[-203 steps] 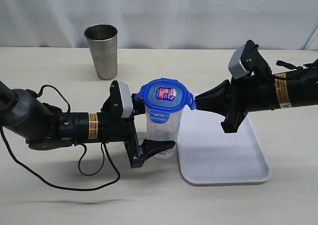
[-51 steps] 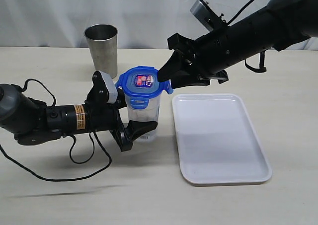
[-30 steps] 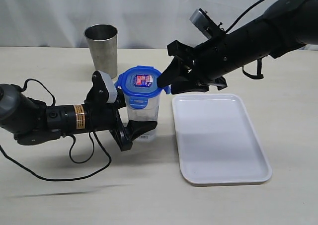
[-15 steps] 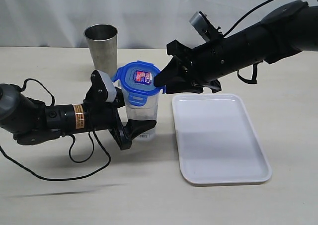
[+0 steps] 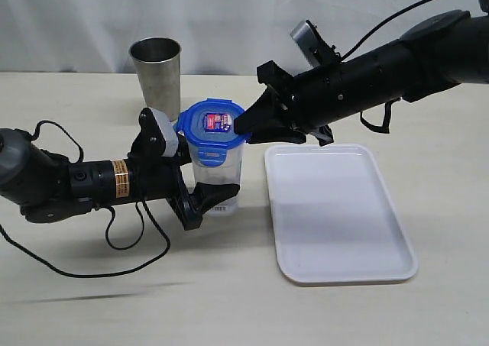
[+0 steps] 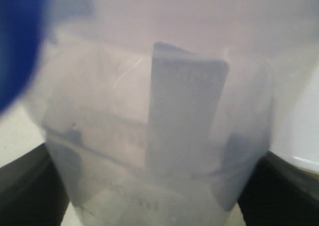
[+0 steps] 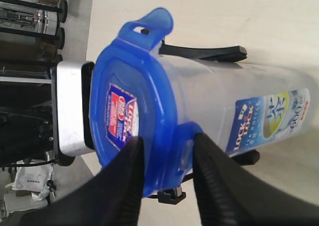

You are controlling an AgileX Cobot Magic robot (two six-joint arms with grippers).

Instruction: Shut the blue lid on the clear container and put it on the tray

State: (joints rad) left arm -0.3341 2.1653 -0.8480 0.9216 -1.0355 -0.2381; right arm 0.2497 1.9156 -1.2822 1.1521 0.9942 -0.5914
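Note:
The clear container (image 5: pixel 218 179) stands upright on the table just left of the white tray (image 5: pixel 344 216). My left gripper (image 5: pixel 214 195) is shut on its lower part. In the left wrist view the container (image 6: pixel 164 136) fills the picture between the dark fingers (image 6: pixel 25 186). The blue lid (image 5: pixel 212 124) sits on top with its sticker up. My right gripper (image 5: pixel 244 123) reaches in from the right. Its fingers (image 7: pixel 127 186) straddle the lid (image 7: pixel 124 106) at one side flap, one on the lid's top and one against the flap. The opposite flap (image 7: pixel 149 24) sticks out.
A steel tumbler (image 5: pixel 157 79) stands behind the container at the back left. The left arm's black cable (image 5: pixel 130 247) loops on the table in front of that arm. The right arm stretches above the tray's far edge.
The right gripper has moved left onto the lid's right edge. The lid has gone from slightly tilted to level. The left gripper still holds the container in place.

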